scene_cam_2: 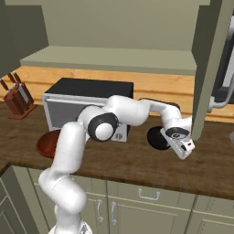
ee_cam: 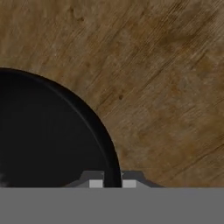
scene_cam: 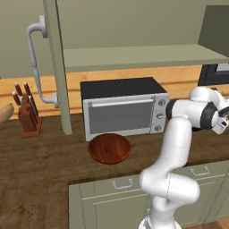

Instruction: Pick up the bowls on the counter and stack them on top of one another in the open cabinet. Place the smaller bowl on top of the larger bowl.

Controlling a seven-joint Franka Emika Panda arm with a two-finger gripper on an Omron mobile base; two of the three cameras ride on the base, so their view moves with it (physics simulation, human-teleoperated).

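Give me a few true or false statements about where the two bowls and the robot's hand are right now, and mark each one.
1. The small plain black bowl sits on the dark brown wood-grain counter. True.
2. The hand is closed on the black bowl's rim, one finger inside and one outside. True.
3. The wide reddish-brown wooden bowl is already on the pale grey-green cabinet shelf. False: it rests on the counter in front of the silver and black toaster oven.
4. The black bowl is stacked inside the wooden bowl. False: they sit apart, at opposite ends of the toaster oven.
5. A wooden knife block stands to the left of the toaster oven. True.
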